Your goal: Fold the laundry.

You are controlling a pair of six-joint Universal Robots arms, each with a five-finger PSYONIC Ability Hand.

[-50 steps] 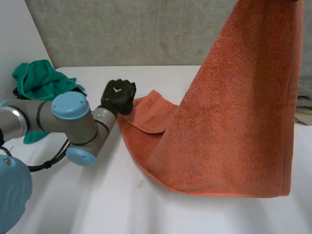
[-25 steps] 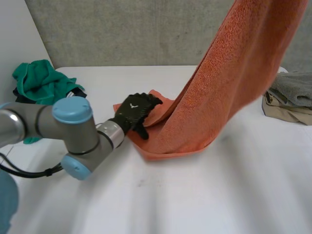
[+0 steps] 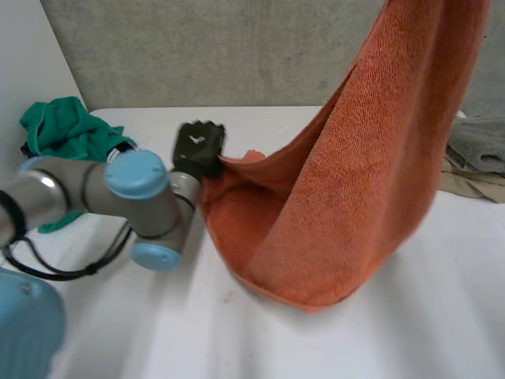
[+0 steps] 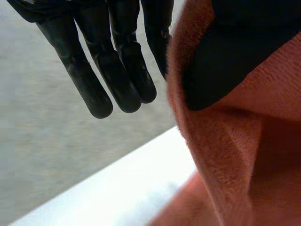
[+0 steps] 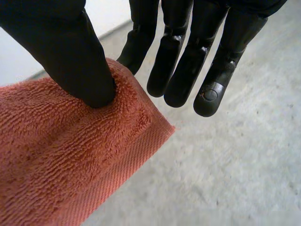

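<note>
Here the towel point(image 3: 355, 181), orange, hangs in a long sling, and its low fold reaches down to the table point(image 3: 158, 339). The left hand point(image 3: 199, 146) is clamped on the towel's left end, where its thumb point(image 4: 225, 52) presses the edge against straight fingers point(image 4: 117, 75). The right hand point(image 5: 181, 61) pinches the towel's raised corner, its thumb pinning the cloth against one finger while the rest stay straight. A green cloth point(image 3: 55, 130) lies well left of the towel. A grey pile point(image 3: 477, 146) sits near its right side.
</note>
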